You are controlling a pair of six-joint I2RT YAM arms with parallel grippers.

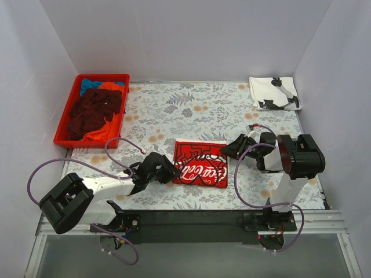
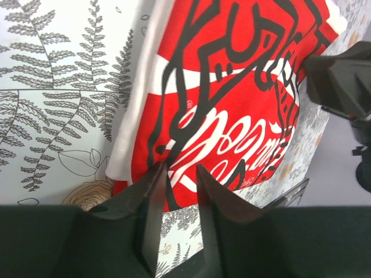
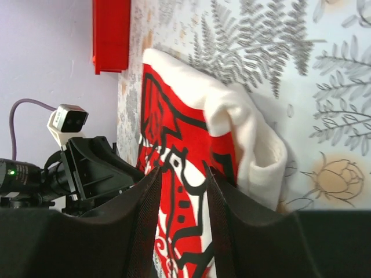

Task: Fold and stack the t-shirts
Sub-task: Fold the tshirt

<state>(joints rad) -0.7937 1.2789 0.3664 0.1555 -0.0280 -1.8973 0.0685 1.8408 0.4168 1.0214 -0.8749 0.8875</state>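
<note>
Fern-patterned table (image 1: 174, 110) carrying a folded white cloth t-shirt with large red Coca-Cola print (image 1: 200, 164)

The pale table, printed with grey fern leaves and orange flowers, fills the middle of the top view. At its upper left stands a red rectangular plastic crate (image 1: 65, 134) holding a heap of maroon, orange and blue cloth t-shirts (image 1: 95, 110). The Coca-Cola shirt lies at lower centre, folded to a rectangle with the print upward. In the upper right corner a folded white cloth t-shirt with black print (image 1: 273, 92) lies well apart from the rest. The right claw (image 1: 235, 147) sits part open at the Coca-Cola shirt's right edge, with white cloth bunched up beside its fingers. The left claw (image 1: 168, 169) sits at that shirt's left edge, its fingers a narrow gap apart with red cloth showing between them; whether it grips I cannot tell
</note>
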